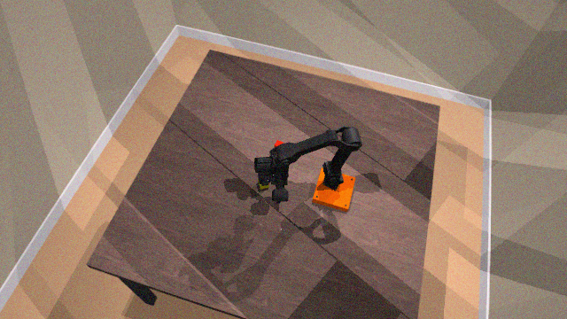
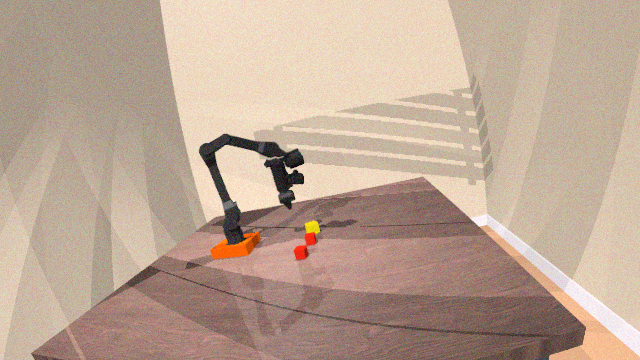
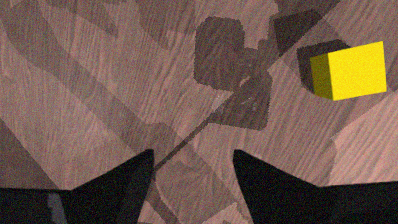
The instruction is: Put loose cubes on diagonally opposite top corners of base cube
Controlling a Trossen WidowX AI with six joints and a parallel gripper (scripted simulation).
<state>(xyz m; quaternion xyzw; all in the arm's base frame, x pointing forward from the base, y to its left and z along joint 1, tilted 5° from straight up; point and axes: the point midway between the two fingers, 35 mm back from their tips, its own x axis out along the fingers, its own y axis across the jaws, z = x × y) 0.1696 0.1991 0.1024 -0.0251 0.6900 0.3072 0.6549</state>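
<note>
The yellow base cube (image 1: 263,187) (image 2: 312,227) (image 3: 357,72) sits on the table, partly hidden by the arm in the top view and at the upper right in the wrist view. One red cube (image 2: 310,239) stands close beside it in the exterior view; the arm hides it in the top view. The other red cube (image 1: 278,143) (image 2: 300,253) lies farther from the yellow cube, partly hidden in the top view. Neither red cube shows in the wrist view. My gripper (image 1: 279,200) (image 2: 288,206) (image 3: 194,155) is open and empty, pointing down above the table, off to one side of the yellow cube.
The orange base plate (image 1: 341,199) (image 2: 247,246) of the arm stands on the wooden table (image 1: 368,275) (image 2: 400,280). The arm reaches over the red cubes' side in the top view. Shadows of the arm fall around the yellow cube.
</note>
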